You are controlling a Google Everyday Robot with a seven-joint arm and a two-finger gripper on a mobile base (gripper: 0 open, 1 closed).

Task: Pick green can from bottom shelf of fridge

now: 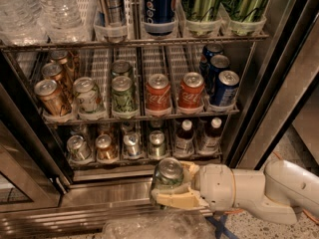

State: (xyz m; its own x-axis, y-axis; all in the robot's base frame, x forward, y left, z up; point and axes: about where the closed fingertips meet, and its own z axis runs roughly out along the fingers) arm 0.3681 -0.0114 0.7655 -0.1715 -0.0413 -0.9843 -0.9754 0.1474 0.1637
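Note:
My gripper point(172, 185) is shut on the green can point(168, 174), a small can with a silver top and pull tab. It holds the can upright in front of the fridge point(279, 83), just outside and below the bottom shelf point(144, 157). The white arm reaches in from the lower right. The bottom shelf holds several small cans point(128, 144) and two brown white-capped bottles point(184, 137) at its front. The lower part of the green can is hidden by my tan fingers point(174, 199).
The rack above is fronted by red Coca-Cola cans point(158, 94), pale leaf-patterned cans point(123, 96), gold cans and blue Pepsi cans point(224, 88). The top rack holds water bottles and tall cans. The steel base panel point(89, 208) lies below; a clear plastic object point(159, 227) lies on the floor.

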